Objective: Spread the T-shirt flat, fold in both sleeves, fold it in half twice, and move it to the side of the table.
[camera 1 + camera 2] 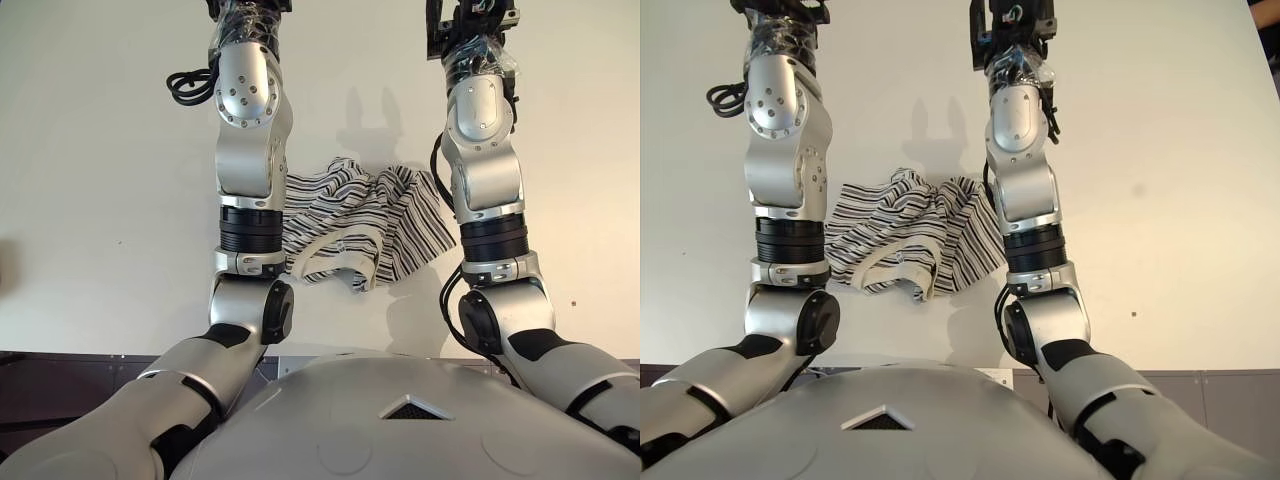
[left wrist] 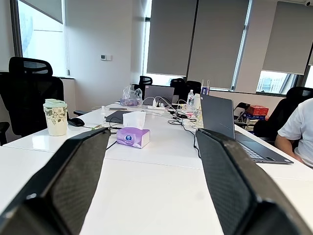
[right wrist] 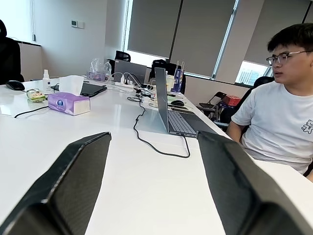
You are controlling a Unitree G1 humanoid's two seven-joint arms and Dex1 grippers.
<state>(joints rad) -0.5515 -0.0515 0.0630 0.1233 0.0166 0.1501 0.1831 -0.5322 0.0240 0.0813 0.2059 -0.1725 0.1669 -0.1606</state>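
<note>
**Surface** [image 1: 100, 150]: white and broad. It is seen from above in the head views. In the wrist views it is seen running off level toward an office room.

**Arms:** both are stretched forward over the surface, well apart, the left arm [image 1: 248, 130] on one side and the right arm [image 1: 482, 150] on the other.

**T-shirt** [image 1: 340, 215]: black-and-white striped, with a cream neck band on its near side. It lies crumpled and unfolded on the surface between the two forearms, close to the surface's near edge. Its side edges are partly hidden behind the arms. It is shown from above in the head views.

**Left gripper** [image 2: 152, 142]: its two dark fingers [image 2: 63, 181] are held wide apart, with nothing between them.

**Right gripper** [image 3: 154, 139]: the fingers are likewise spread wide and hold nothing.

**Office chair** [image 2: 29, 93]: black, recorded beyond the surface in the left wrist view.

**Laptop** [image 3: 168, 110]: open, with a black cable [image 3: 156, 147] trailing from it across the surface. It is shown closest in the right wrist view.

**Tissue box** [image 2: 133, 137]: purple, with a white tissue standing up out of it. It is recorded in both wrist views.

**Cup** [image 2: 55, 116]: patterned and lidded, upright near the chair, recorded in the left wrist view.
</note>
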